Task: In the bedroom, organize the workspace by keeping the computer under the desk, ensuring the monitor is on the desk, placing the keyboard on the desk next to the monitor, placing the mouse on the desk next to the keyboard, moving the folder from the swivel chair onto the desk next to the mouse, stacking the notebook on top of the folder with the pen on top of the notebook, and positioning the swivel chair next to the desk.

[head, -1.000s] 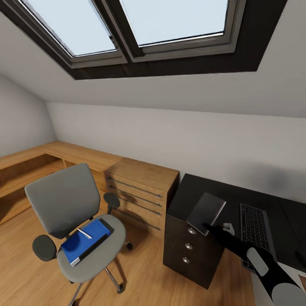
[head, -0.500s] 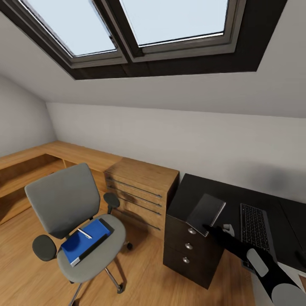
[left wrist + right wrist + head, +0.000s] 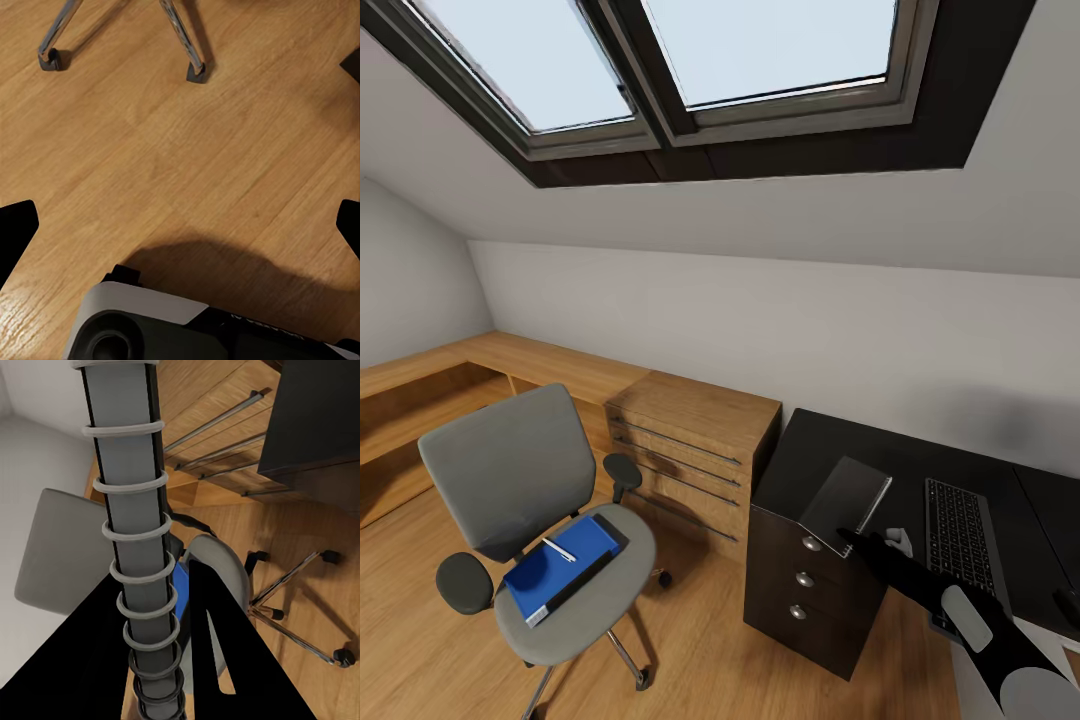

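A dark grey spiral-bound notebook hangs tilted over the front left corner of the black desk, with my right gripper shut on its lower edge. In the right wrist view its wire spine runs between the black fingers. The dark keyboard lies on the desk just right of it. The grey swivel chair stands on the floor to the left. It carries the blue folder, and a silver pen lies on that. My left gripper is open, low over the wooden floor.
A low oak chest with bar handles stands between chair and desk. An oak bench runs along the left wall. The sloped ceiling holds skylights. The chair's chrome legs lie near my left gripper.
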You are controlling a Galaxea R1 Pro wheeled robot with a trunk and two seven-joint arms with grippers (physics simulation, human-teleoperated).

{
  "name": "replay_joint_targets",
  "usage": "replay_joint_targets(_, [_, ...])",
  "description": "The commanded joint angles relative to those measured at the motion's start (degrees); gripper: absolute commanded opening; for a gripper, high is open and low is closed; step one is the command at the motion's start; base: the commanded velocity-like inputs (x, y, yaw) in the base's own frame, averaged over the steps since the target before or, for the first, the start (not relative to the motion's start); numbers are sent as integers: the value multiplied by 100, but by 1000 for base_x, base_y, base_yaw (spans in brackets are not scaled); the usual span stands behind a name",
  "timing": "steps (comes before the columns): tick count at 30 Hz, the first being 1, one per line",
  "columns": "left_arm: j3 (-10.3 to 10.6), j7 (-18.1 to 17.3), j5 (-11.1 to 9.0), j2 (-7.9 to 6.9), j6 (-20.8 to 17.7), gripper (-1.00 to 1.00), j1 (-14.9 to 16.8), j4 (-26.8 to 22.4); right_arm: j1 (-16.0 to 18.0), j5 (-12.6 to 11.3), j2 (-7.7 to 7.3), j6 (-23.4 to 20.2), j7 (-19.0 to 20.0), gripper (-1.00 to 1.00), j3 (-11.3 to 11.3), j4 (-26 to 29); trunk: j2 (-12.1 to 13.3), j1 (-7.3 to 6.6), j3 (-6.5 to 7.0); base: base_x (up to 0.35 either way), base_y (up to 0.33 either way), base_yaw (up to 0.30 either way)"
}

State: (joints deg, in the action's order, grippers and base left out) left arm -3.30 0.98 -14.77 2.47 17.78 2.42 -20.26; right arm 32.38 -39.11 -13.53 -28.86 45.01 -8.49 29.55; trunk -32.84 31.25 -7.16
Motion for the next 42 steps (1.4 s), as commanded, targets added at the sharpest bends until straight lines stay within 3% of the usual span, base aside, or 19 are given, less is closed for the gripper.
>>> replay_joint_targets(1, [-26, -1, 8, 4, 13, 100, 4, 2, 5, -27, 0, -41, 8, -100, -12, -2, -9, 2, -10, 0, 0, 0])
replay_joint_targets(11, [-24, -1, 7, 2, 40, 100, 4, 6, 5, -27, 0, -25, 8, -100, -12, -2, -9, 2, -10, 0, 0, 0])
replay_joint_targets(24, [-21, -8, 12, -7, 789, 100, 5, 466, 5, -18, -3, 4, -1, -100, -12, -2, -9, 2, -10, -223, 0, 0])
replay_joint_targets(31, [-21, -4, 13, -30, 1603, 100, 4, 965, 5, -18, -8, 6, -8, -100, -33, -2, -9, 2, -10, -186, 0, 0])
replay_joint_targets(42, [-21, -1, 3, -49, 1840, 100, 4, 1054, 5, -18, -2, 12, -10, -100, -38, -2, -9, 2, -10, 31, 0, 0])
